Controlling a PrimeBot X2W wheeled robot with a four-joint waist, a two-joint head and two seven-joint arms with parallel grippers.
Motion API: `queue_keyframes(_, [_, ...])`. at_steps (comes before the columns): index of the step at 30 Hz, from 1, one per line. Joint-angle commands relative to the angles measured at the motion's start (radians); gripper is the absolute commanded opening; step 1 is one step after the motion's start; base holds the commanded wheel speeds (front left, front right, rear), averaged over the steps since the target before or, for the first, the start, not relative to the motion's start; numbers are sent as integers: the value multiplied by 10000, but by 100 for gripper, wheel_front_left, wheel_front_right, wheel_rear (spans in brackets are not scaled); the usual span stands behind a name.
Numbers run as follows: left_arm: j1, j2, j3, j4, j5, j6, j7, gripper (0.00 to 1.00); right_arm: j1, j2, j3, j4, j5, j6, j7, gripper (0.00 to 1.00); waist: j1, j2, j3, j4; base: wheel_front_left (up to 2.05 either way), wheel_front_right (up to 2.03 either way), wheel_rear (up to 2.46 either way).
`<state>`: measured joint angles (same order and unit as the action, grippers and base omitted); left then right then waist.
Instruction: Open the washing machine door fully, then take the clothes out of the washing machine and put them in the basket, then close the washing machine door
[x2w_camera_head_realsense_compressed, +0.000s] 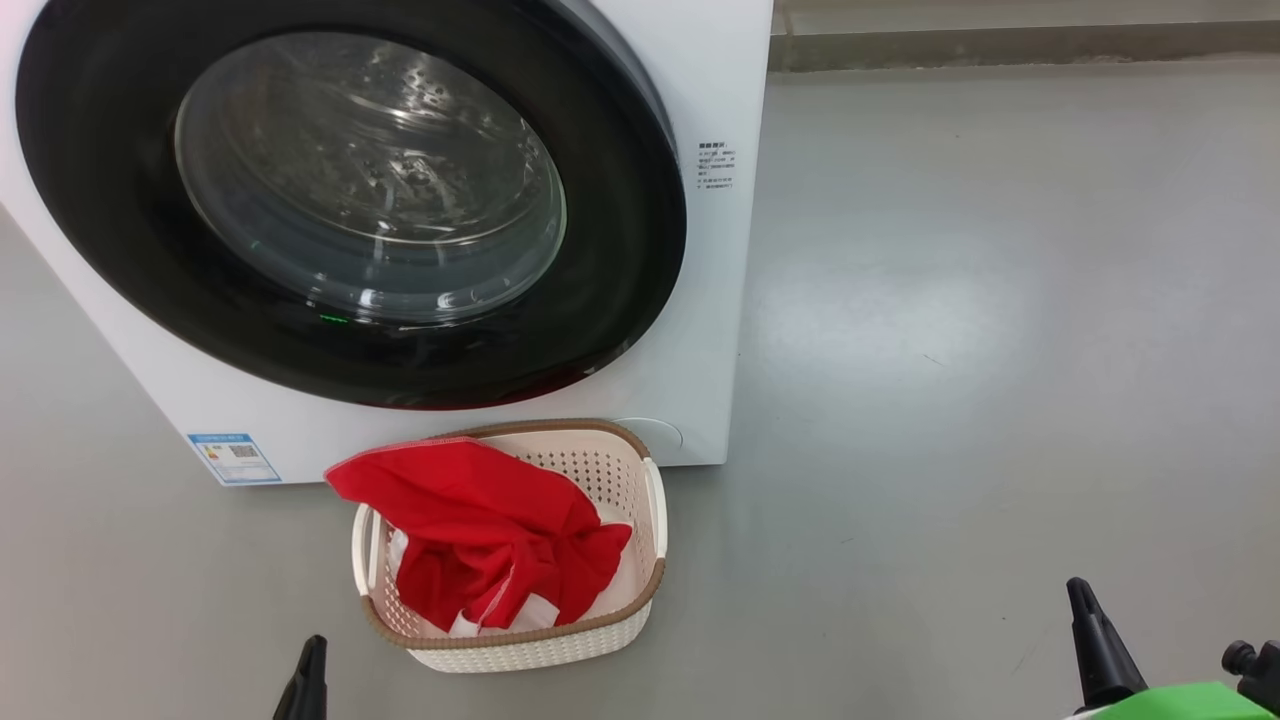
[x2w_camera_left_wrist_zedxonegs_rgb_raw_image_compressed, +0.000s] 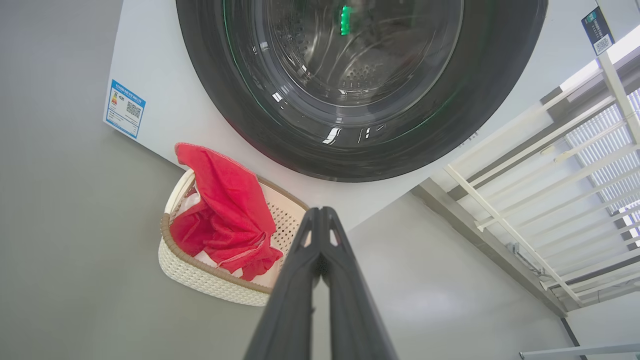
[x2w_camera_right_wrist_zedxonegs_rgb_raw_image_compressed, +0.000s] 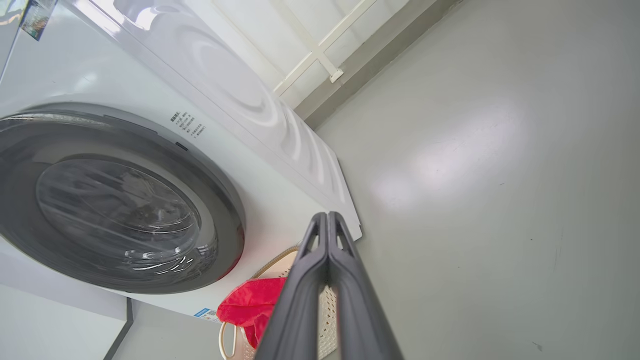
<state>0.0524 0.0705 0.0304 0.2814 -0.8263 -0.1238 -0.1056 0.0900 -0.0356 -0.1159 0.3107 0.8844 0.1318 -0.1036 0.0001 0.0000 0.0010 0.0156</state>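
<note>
Clothes (x2w_camera_head_realsense_compressed: 480, 530), one bright red bundle with white trim, lie heaped in the basket (x2w_camera_head_realsense_compressed: 540, 650) at the lower middle of my head view. One red corner is draped over the basket's left rim.

At the far left of that frame, the washing machine (x2w_camera_head_realsense_compressed: 715, 280) fills the upper left, with its blue label (x2w_camera_head_realsense_compressed: 233, 457) low on the white front. Below the label, at the bottom edge, my left pincer (x2w_camera_head_realsense_compressed: 312, 665) pokes in as a dark tip. My left wrist view shows its two fingers pressed together and clenched on nothing, with the basket just to their left in that frame.

Moving right, the washing machine door (x2w_camera_head_realsense_compressed: 360, 190) lies with its glossy black rim against the white front. It looks closed, though from this angle I cannot be sure it is latched. Through the glass bowl I see the perforated drum (x2w_camera_head_realsense_compressed: 420, 100), and a small green light (x2w_camera_head_realsense_compressed: 333, 319) glints low on the rim. The basket stands on the grey floor (x2w_camera_head_realsense_compressed: 950, 350) just in front of the machine, under the door's lower edge. I cannot tell whether its far rim touches the cabinet.

At the lower right of the frame, my right pincer (x2w_camera_head_realsense_compressed: 1085, 610) rises from the bottom edge, well apart from the basket. In my right wrist view its fingers are closed flat against each other and hold nothing.
</note>
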Motion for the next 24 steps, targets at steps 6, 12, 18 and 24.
queue_keyframes(6, [-571,35,267,-244,-717,-31,193,0,-641,-142,40,-315,697,-5,179,0,-1,0,0,-12,0,0,0])
queue_keyframes(12, [-666,14,319,-252,-1344,-35,370,0,-764,-143,37,-342,1275,-6,356,0,-1,0,1,-25,0,0,0])
queue_keyframes(18, [-778,-10,379,-260,-2076,-38,577,0,-907,-143,33,-374,1949,-6,562,0,-1,0,1,-39,0,0,0])
queue_keyframes(24, [-874,-31,430,-267,-2703,-42,754,0,-1029,-144,30,-401,2526,-7,739,0,-1,0,1,-52,0,0,0])
